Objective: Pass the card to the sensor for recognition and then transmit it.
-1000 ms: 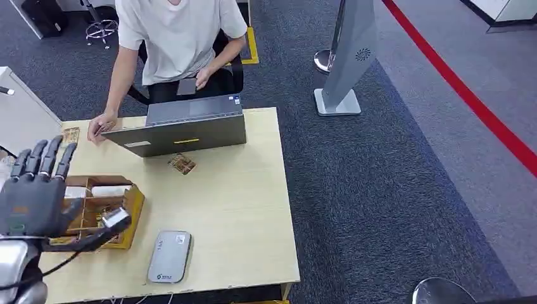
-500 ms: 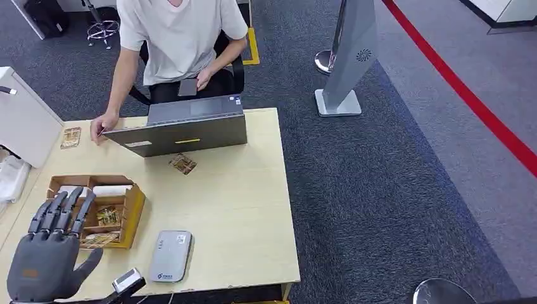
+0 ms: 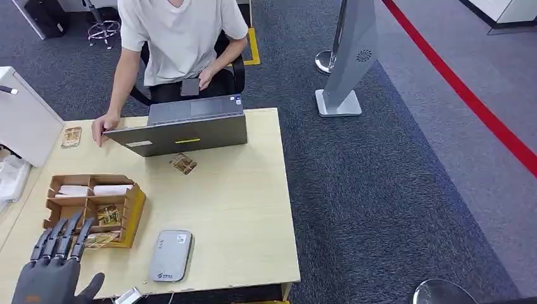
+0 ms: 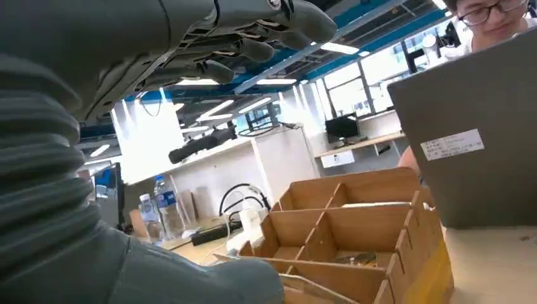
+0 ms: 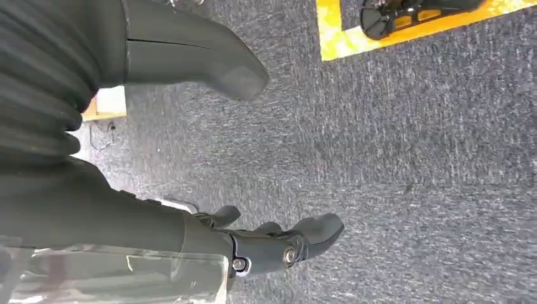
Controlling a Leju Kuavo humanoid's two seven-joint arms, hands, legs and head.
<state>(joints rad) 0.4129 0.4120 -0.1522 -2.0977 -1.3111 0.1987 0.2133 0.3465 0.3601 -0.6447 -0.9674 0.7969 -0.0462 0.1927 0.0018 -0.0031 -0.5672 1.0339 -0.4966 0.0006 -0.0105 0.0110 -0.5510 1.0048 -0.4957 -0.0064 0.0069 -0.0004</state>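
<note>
My left hand [image 3: 54, 272] hovers at the near left corner of the table [image 3: 234, 202], fingers stretched out and apart, holding nothing. It is just in front of the wooden divider box [image 3: 135, 209], which holds several patterned cards [image 3: 107, 215]. The grey card sensor [image 3: 170, 255] lies flat to the right of my hand. A loose card [image 3: 182, 164] lies in front of the laptop [image 3: 183, 130]. Another card [image 3: 71, 137] lies at the far left, by the person's hand [image 3: 100, 125]. The left wrist view has my left hand [image 4: 126, 38] above the box [image 4: 405, 266]. My right hand [image 5: 114, 209] hangs over carpet, empty.
A person [image 3: 180, 38] sits behind the laptop at the far side of the table. A white cabinet [image 3: 25, 120] stands to the left. A grey standing post [image 3: 348, 63] and a red floor line [image 3: 468, 95] are on the carpet to the right.
My left hand has drawn back from above the wooden box to the near left corner of the table, still empty. The person and the cards have stayed put.
</note>
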